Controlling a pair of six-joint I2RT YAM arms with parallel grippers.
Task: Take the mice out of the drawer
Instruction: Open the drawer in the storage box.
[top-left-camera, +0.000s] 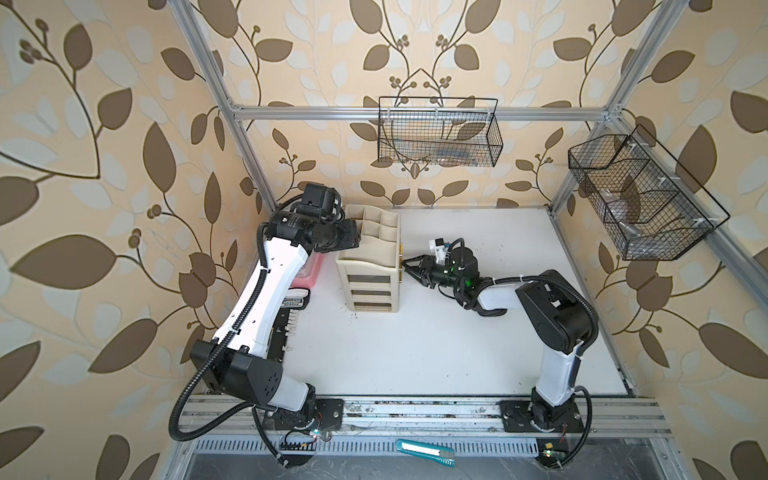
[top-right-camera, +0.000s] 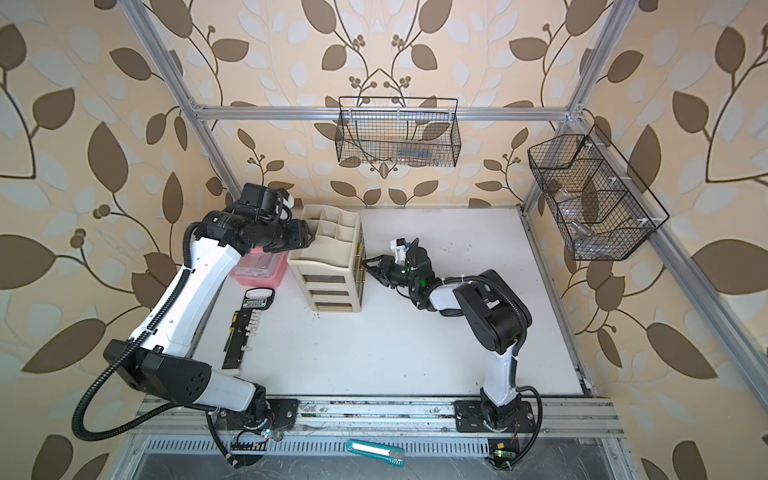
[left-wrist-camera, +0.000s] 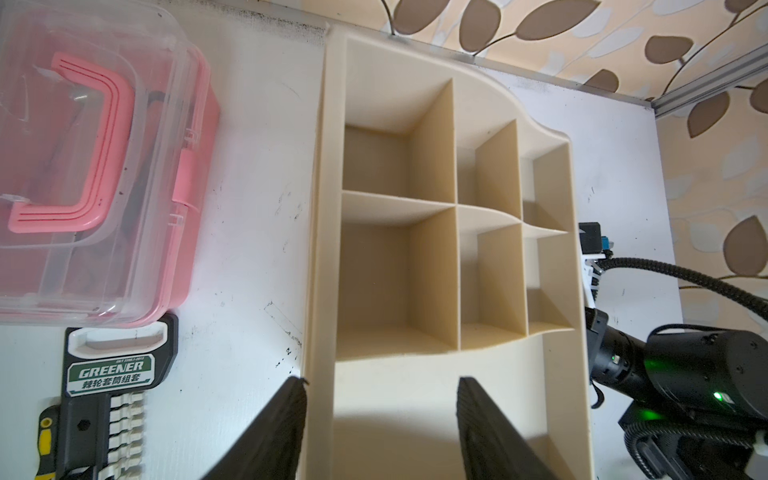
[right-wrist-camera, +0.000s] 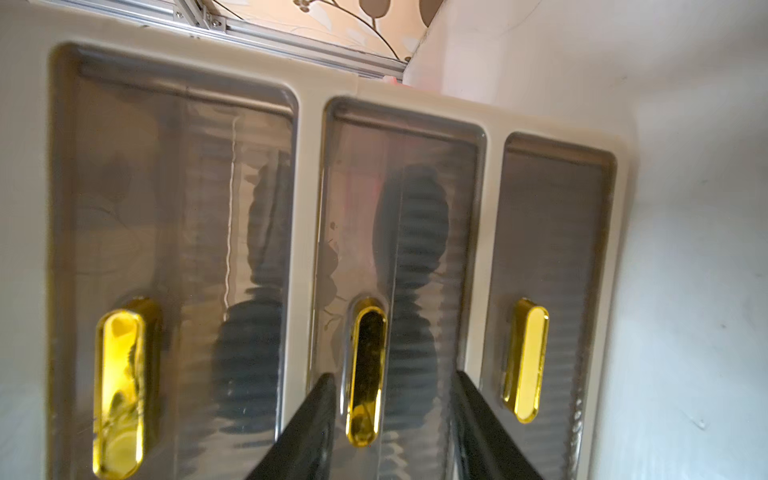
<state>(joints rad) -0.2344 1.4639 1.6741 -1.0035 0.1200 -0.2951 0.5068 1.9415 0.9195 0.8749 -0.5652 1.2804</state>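
A beige organiser (top-left-camera: 368, 266) (top-right-camera: 328, 266) stands on the white table, its three smoky drawers shut. Their fronts and gold handles face my right arm. Through the fronts, blurred dark oval shapes show: the mice (right-wrist-camera: 411, 216) in the middle drawer and more (right-wrist-camera: 249, 353) in the drawer beside it. My right gripper (right-wrist-camera: 395, 374) (top-left-camera: 405, 266) is open, with the middle drawer's gold handle (right-wrist-camera: 368, 370) between its fingers. My left gripper (left-wrist-camera: 382, 380) (top-left-camera: 349, 239) is open at the organiser's top. One finger is outside the side wall and the other is over the top tray.
A clear box with pink handle (left-wrist-camera: 95, 166) and a GREENER socket set (left-wrist-camera: 112, 374) lie left of the organiser. Wire baskets hang on the back wall (top-left-camera: 438, 133) and the right wall (top-left-camera: 640, 199). A teal utility knife (top-left-camera: 424, 451) lies at the front rail.
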